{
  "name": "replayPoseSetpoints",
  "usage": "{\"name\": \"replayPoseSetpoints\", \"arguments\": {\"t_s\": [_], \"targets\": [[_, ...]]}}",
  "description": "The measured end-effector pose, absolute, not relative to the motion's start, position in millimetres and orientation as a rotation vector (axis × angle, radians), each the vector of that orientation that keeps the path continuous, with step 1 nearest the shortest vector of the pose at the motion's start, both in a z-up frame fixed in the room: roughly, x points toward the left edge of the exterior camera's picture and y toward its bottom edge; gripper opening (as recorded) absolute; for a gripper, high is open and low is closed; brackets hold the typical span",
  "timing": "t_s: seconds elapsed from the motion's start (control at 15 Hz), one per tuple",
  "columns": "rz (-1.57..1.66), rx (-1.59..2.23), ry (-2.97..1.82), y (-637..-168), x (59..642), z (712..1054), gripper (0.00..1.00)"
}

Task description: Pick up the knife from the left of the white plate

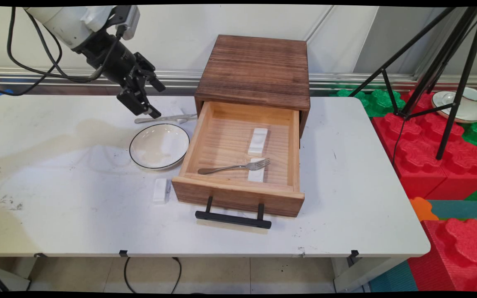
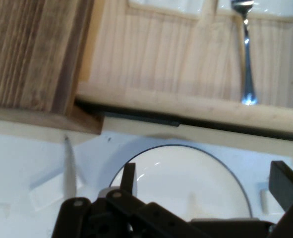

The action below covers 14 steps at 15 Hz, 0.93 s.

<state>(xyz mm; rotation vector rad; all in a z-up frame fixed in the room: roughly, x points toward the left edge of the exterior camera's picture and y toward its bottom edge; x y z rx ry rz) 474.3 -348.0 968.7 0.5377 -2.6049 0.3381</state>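
Now your gripper hangs with its fingers apart and holding nothing, above the knife left of centre on the worktop. Just near of it is the white plate, beside the open drawer holding a fork

One wooden drawer box stands on the table, its single drawer pulled open. Four white rests: two inside the drawer, one on the table at the drawer's 9 o'clock, one under the knife. One fork lies in the drawer. One white bowl. One knife at the bowl's 12 o'clock.
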Motion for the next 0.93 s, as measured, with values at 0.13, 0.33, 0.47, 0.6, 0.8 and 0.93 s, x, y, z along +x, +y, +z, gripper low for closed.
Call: {"name": "replayPoseSetpoints", "arguments": {"t_s": [0.13,0.33,0.47,0.6,0.8,0.93], "targets": [[0.355,0.545,-2.620,-353.2,480.9,965.8,1.00],[0.381,0.558,-2.643,-362.2,491.7,960.2,1.00],[0.403,0.572,-2.664,-371.2,501.7,954.2,1.00],[0.424,0.585,-2.685,-380.7,511.2,948.1,1.00],[0.449,0.598,-2.720,-394.6,524.2,937.2,1.00],[0.457,0.605,-2.740,-402.1,530.8,929.7,1.00]]}}
